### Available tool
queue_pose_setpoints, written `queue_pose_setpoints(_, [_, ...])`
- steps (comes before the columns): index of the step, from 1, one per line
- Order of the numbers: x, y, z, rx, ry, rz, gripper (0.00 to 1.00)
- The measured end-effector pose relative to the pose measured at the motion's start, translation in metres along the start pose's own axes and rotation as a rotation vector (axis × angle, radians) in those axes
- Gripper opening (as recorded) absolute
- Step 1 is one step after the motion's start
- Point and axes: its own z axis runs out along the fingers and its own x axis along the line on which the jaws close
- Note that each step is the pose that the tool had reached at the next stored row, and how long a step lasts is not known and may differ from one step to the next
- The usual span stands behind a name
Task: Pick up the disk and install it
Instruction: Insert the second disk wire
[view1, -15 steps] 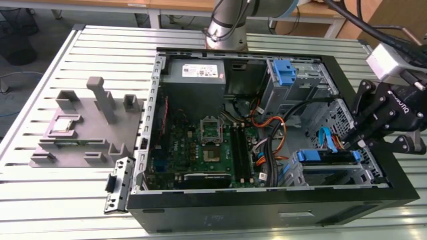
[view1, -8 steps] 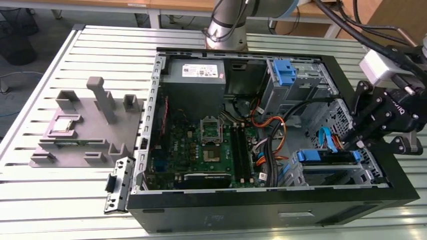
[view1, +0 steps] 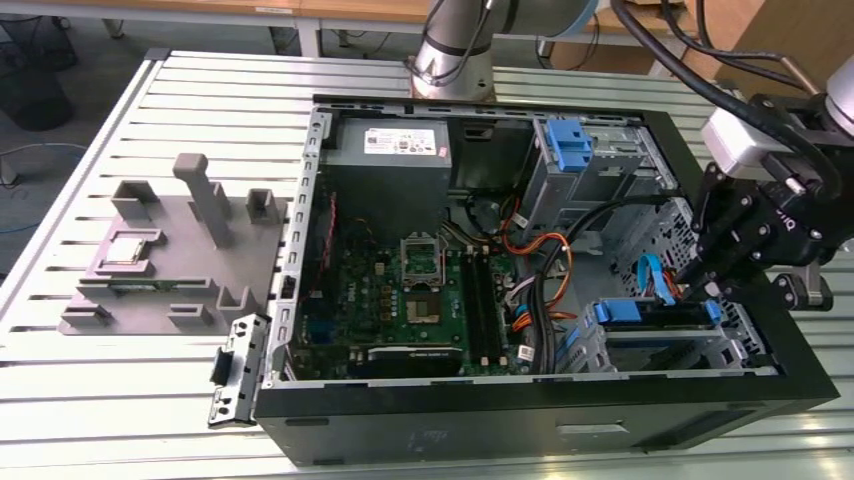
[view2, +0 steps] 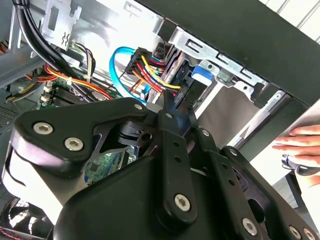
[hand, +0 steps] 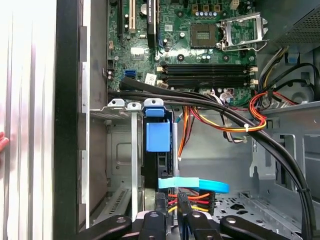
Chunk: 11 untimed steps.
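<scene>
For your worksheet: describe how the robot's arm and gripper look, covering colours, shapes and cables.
The arm is a silver-grey tube with black cables running beside it. The gripper is matte black, built from angular linkage bars joined by silver screws, below a light grey wrist block.

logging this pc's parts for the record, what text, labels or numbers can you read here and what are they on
No text here can be read.
White label on the power supply: print too small to read.
White sticker on the motherboard: too small to read.
Blue carrier of the disk in its bay: no print visible.
</scene>
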Motion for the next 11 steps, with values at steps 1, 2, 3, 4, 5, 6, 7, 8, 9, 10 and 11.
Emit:
queue_pose_setpoints(1, [-0.0001, 0.0001, -0.0006, 0.0000, 0.0002, 0.000, 0.24])
queue_pose_setpoints(2, [-0.0002, 0.0001, -0.0017, 0.0001, 0.0004, 0.000, 0.24])
queue_pose_setpoints(3, [-0.0002, 0.0002, -0.0027, 0.0001, 0.0001, 0.000, 0.24])
queue_pose_setpoints(4, [-0.0002, 0.0003, -0.0041, 0.0001, 0.0001, 0.000, 0.24])
queue_pose_setpoints(5, [-0.0002, 0.0003, -0.0048, 0.0001, 0.0000, 0.000, 0.24])
queue_pose_setpoints(6, [-0.0002, 0.0003, -0.0048, 0.0000, -0.0005, 0.000, 0.24])
queue_pose_setpoints(7, [-0.0002, 0.0003, -0.0048, 0.0000, -0.0006, 0.000, 0.24])
queue_pose_setpoints(8, [-0.0002, 0.0004, -0.0049, 0.0000, -0.0005, 0.000, 0.24])
queue_pose_setpoints(9, [-0.0002, 0.0003, -0.0049, 0.0000, -0.0007, 0.000, 0.24])
queue_pose_setpoints(10, [-0.0002, 0.0003, -0.0049, 0.0000, -0.0007, 0.000, 0.24])
queue_pose_setpoints(11, [-0.0002, 0.0004, -0.0049, 0.0001, -0.0008, 0.000, 0.24])
